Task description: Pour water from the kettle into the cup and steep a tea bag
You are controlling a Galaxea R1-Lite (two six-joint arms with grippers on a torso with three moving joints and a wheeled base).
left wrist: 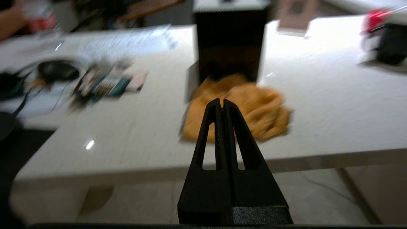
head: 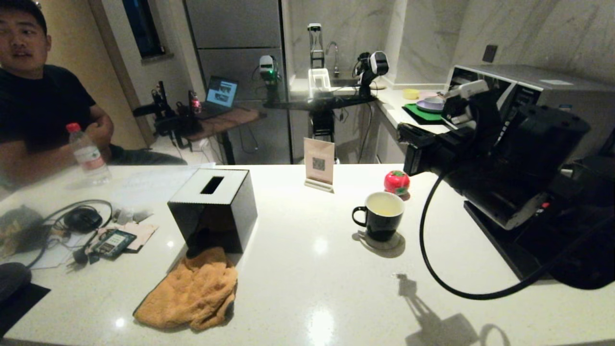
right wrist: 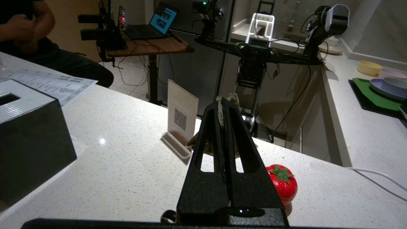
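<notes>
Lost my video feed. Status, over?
Right gripper shut on tea bag, above counter. Left gripper shut, empty. Cup holds water. Path clear.

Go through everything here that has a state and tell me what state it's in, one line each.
cup: upright on a coaster, pale liquid inside, no tea bag in it
tea bag: pinched in the right gripper, above the counter
right gripper: shut on the tea bag
left gripper: shut, empty
plastic bottle: upright, red cap on
orange cloth: crumpled against the black box

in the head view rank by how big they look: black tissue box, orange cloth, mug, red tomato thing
1. orange cloth and black tissue box: too alike to rank
2. mug
3. red tomato-shaped thing
</notes>
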